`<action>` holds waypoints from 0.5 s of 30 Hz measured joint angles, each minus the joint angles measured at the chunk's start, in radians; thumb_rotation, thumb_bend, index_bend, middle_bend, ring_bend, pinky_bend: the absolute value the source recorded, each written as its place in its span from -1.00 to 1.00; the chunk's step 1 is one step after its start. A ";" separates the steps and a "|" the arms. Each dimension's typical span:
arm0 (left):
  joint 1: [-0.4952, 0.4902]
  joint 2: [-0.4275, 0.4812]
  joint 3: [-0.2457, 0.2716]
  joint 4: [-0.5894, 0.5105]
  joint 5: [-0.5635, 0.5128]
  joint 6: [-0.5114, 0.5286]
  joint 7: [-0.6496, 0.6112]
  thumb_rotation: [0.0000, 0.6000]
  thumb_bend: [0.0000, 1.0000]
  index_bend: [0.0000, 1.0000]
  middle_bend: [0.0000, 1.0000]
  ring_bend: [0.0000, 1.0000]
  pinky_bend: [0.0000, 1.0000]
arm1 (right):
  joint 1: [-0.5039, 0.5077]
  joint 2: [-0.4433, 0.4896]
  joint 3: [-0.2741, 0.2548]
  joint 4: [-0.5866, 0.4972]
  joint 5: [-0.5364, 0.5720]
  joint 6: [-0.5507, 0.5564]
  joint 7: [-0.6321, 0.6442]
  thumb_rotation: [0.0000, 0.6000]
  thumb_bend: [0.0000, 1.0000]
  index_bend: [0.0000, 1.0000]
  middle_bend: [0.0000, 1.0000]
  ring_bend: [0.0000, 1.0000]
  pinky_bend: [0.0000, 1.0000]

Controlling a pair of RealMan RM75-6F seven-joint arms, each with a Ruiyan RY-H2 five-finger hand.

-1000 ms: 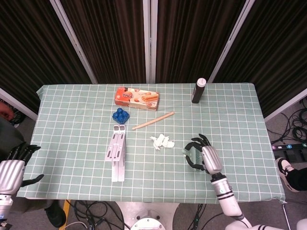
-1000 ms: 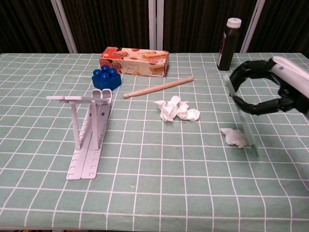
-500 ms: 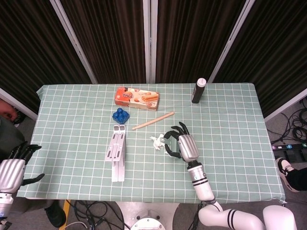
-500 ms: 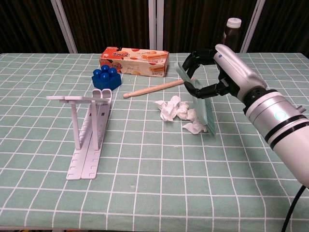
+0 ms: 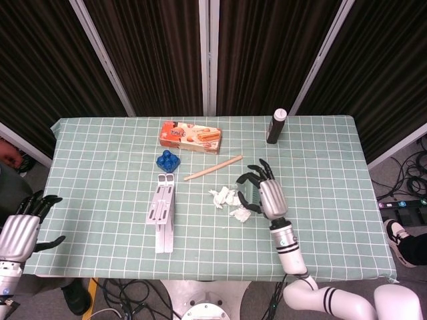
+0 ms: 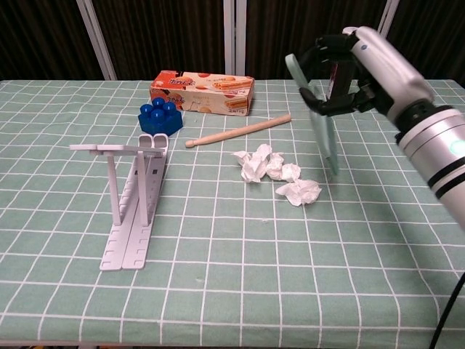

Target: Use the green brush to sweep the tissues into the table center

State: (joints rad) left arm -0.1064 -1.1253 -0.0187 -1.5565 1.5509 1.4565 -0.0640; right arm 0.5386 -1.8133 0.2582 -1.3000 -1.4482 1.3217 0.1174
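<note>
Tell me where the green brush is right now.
In the chest view the green brush is right of centre, held by the right hand above the table, just right of the crumpled tissues.

We see that the right hand [image 6: 347,69] has lifted the green brush [image 6: 320,120] off the table and drawn it back to the right, away from the tissues [image 6: 272,169]. The stray tissue [image 6: 299,192], which a second ago lay well to the right, now lies just beside the pile.
</note>
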 measured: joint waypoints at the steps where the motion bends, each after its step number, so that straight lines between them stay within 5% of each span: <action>1: 0.001 0.000 0.001 -0.001 0.001 0.003 0.000 1.00 -0.81 -0.59 -0.66 -0.88 -0.73 | -0.001 0.042 -0.003 -0.013 0.001 -0.014 -0.024 1.00 -0.13 0.24 -0.01 -0.63 -0.92; 8: 0.010 0.000 0.007 -0.013 -0.003 0.012 0.014 1.00 -0.81 -0.59 -0.66 -0.88 -0.73 | 0.017 0.318 -0.048 -0.073 0.044 -0.238 -0.218 1.00 -0.13 0.25 -0.02 -0.64 -0.92; 15: 0.014 0.003 0.013 -0.034 -0.014 0.006 0.037 1.00 -0.81 -0.59 -0.66 -0.88 -0.73 | 0.044 0.386 -0.111 -0.028 0.118 -0.405 -0.319 1.00 -0.14 0.24 -0.04 -0.68 -0.92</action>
State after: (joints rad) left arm -0.0920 -1.1228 -0.0061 -1.5906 1.5365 1.4620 -0.0268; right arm 0.5824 -1.4278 0.1468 -1.3282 -1.3300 0.9171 -0.2017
